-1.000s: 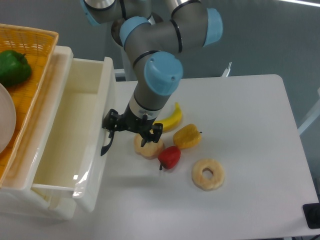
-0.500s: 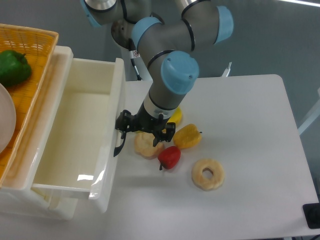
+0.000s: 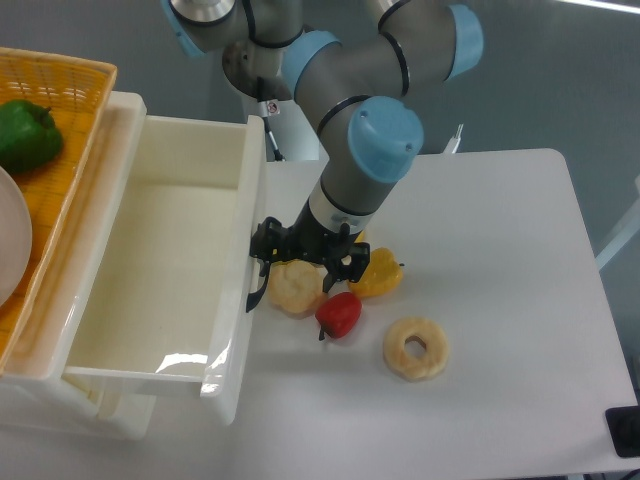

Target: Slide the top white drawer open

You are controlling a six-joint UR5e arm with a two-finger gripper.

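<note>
White glossy plastic, so expect the top white drawer [image 3: 170, 270] to be light, stiff and a bit slick. Don't bother trying to pinch the flat front, go for the curved black handle [image 3: 258, 287]. Your pincer [image 3: 300, 262] sits right at that handle, with the drawer stretching away on its far side and already pulled well out of the cabinet. You can see straight into the bare tray. I honestly can't tell if the pincer is clenched on the handle or just hooked against it, since the fingers are a dark blob there. Right under and just past the pincer are some toy foods on the counter [image 3: 500, 260], like a red pepper [image 3: 339, 314] and a yellow one [image 3: 376, 273], so watch your sweep.
</note>
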